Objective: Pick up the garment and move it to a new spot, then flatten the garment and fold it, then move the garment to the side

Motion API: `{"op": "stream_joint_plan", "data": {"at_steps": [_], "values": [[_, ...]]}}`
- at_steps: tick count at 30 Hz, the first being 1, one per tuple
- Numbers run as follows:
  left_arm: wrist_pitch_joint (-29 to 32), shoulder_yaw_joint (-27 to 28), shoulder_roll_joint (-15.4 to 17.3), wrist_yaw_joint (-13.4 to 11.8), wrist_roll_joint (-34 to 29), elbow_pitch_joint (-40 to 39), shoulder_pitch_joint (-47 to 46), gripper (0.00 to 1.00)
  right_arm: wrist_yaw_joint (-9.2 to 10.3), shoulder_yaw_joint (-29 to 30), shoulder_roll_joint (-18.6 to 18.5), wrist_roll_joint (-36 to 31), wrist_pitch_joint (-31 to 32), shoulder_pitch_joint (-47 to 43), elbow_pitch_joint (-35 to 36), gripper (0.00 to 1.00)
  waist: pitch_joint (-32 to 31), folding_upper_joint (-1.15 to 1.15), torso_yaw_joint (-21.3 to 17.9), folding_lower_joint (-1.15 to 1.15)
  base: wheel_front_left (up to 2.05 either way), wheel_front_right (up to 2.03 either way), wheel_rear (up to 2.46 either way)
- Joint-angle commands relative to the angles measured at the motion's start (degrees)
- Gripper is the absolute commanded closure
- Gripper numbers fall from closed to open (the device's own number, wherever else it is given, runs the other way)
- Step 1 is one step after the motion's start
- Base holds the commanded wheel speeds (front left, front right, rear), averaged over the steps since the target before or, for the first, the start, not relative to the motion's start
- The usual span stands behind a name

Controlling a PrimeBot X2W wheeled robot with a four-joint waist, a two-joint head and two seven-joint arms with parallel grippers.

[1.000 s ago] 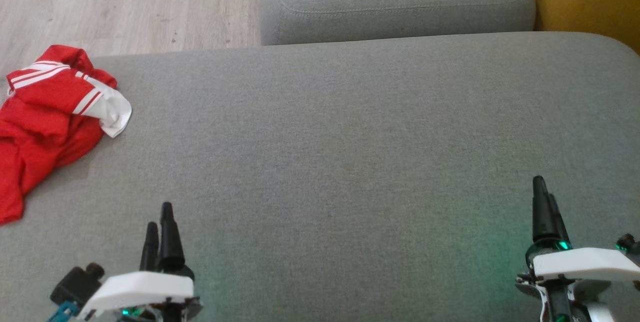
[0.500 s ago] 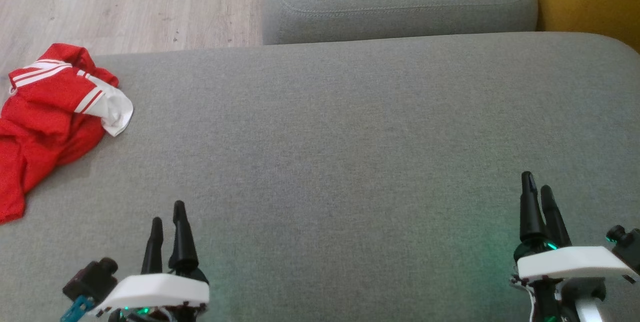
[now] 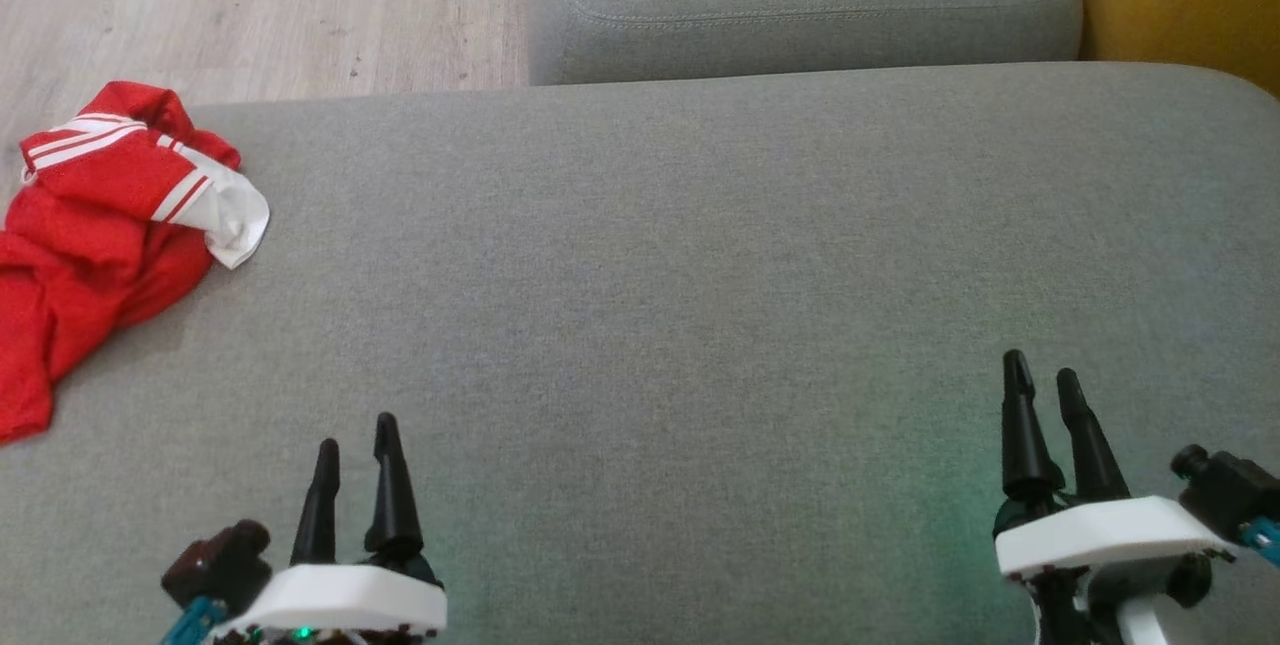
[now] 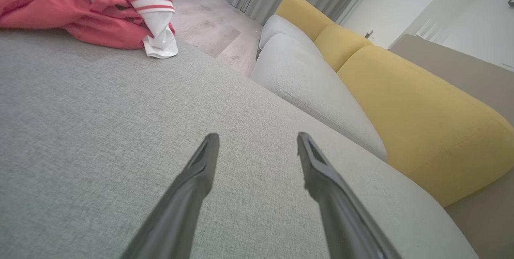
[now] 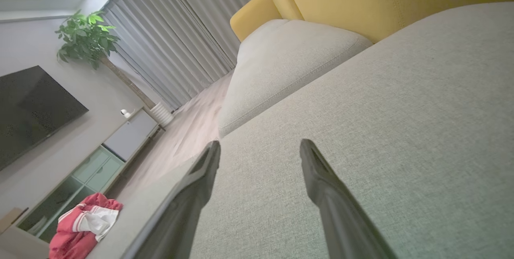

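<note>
**Garment still to be picked up**

The red-and-white garment (image 3: 100,225) lies crumpled at the far left edge of the grey sofa (image 3: 640,255). Both grippers hang low over bare cushion, well apart from it. The left gripper (image 3: 357,432) is the nearer and the right gripper (image 3: 1041,366) is far across. Each pair of fingers is parted and holds nothing. The pickup looks not yet begun. Next, the left arm likely needs to reach forward and left, settle over a raised fold, and close on it.

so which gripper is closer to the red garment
Left. The left gripper hovers to the right of the red garment, nearer the robot; the right gripper is far off across the grey cushion.
</note>
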State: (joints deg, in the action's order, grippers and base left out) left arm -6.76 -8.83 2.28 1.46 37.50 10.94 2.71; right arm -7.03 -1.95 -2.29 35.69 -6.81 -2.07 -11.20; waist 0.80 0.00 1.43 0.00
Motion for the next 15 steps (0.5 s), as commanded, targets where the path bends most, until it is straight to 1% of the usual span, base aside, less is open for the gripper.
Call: {"op": "stream_joint_plan", "data": {"at_steps": [1, 15], "values": [[-0.98, 0.78, 0.44, -0.33, -1.82, -1.55, -1.32, 0.00, -0.31, -1.39, -0.43, -1.94, -0.99, 0.90, 1.73, 0.00, 0.00, 0.00, 0.04, 0.00, 0.00, 0.00, 0.00], [-3.36, -0.48, 0.49, -1.23, -10.77, 0.13, -0.97, 0.00, -0.36, -3.40, -0.48, -12.15, -3.35, 0.43, 0.75, 0.00, -0.31, 0.00, 0.53, 0.00, 0.00, 0.00, 0.00]]}}
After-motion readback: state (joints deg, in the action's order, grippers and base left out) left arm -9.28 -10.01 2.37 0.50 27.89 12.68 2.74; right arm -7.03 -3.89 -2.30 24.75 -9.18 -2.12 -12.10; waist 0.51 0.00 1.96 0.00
